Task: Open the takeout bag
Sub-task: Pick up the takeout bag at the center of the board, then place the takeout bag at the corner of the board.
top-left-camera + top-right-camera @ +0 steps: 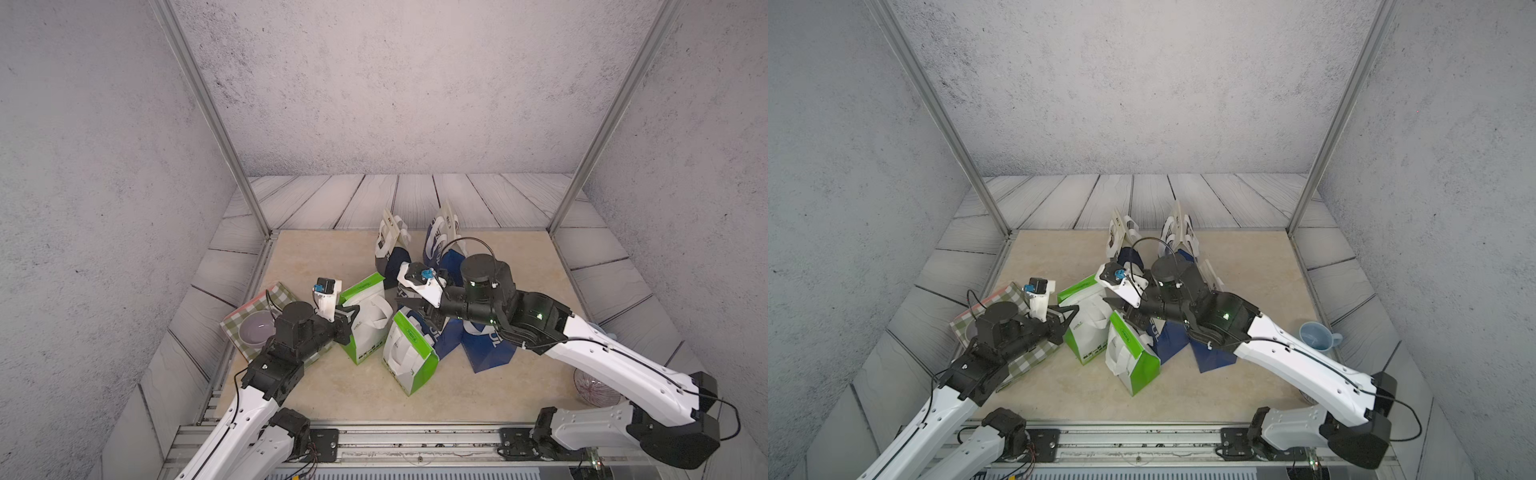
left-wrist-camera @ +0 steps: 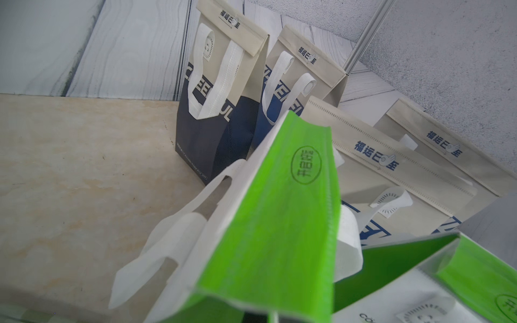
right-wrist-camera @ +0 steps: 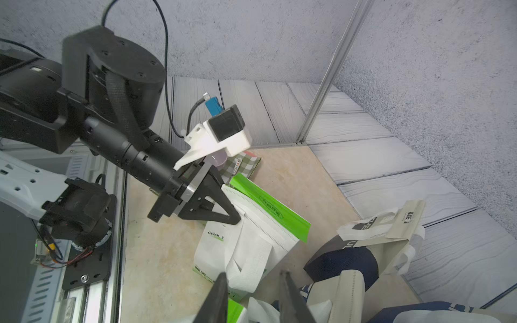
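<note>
Nearest the robot stands a second green bag (image 1: 409, 359), its flap folded shut; the right gripper (image 3: 254, 276) hovers just above it, jaws apart, nothing between them. Just behind, left of the middle of the table (image 1: 332, 386), sits the takeout bag (image 3: 251, 246), white-faced with a green flap (image 2: 265, 223). The left gripper (image 3: 235, 219) is clamped tight at the near end of the bag's top, where flap meets white face; it seems to pinch the fabric there, though the contact is small in the right wrist view.

The bag looks like light non-woven cloth: soft, quick to crease, likelier to slide or tip under a pull than to resist. One claw should therefore pin the body or a handle (image 2: 167, 246) while the other takes a free corner of the flap and peels along the stitched seam; the loose handles could snag.

The white face reads "COOL T" (image 3: 215, 235), cut off by a fold; the flap bears a round stamp (image 2: 306, 165) of Chinese characters, too tilted to read surely. Beyond, navy bags (image 2: 207, 139) carry beige flaps printed "福运已至" (image 2: 375, 156) in blue; large white letters ending "UL" cross the farthest, partly behind its handle.
</note>
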You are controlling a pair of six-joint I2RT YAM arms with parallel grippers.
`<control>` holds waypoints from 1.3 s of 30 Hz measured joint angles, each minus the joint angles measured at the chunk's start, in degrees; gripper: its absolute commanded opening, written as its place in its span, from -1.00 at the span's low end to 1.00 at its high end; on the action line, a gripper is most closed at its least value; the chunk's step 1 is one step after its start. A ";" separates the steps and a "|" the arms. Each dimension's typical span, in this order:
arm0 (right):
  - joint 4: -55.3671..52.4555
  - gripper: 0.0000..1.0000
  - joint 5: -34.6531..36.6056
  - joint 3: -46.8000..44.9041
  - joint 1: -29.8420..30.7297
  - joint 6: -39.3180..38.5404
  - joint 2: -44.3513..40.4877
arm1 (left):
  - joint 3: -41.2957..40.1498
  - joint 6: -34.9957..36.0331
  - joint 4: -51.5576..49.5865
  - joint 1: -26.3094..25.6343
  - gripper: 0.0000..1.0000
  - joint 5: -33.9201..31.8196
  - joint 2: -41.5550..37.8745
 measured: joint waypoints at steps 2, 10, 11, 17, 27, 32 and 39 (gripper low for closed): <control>0.48 -0.36 0.07 -2.45 0.00 0.81 -2.21 | 2.01 0.52 -0.61 0.02 -1.00 -1.18 1.86; 0.55 -0.37 0.57 -8.59 0.00 2.89 -8.72 | 13.70 3.96 -2.78 5.01 -1.00 -3.98 14.14; 0.48 -0.37 0.57 -9.20 -0.02 3.06 -9.40 | 14.86 4.11 -2.82 6.40 -1.00 -3.76 15.50; -0.02 -0.37 0.57 -12.20 0.00 4.22 -12.96 | 24.02 7.54 -3.39 13.05 -1.00 -5.25 24.02; -1.16 -0.37 0.55 -16.00 0.00 5.64 -16.28 | 40.96 11.34 -0.74 26.21 -1.00 -7.23 44.04; -2.49 -0.37 0.37 -17.09 0.00 7.04 -17.31 | 48.63 13.75 2.97 30.84 -1.00 -9.51 55.49; -6.73 -0.37 -0.61 -17.16 0.00 8.37 -17.29 | 66.38 15.80 5.46 35.04 -1.00 -11.58 73.16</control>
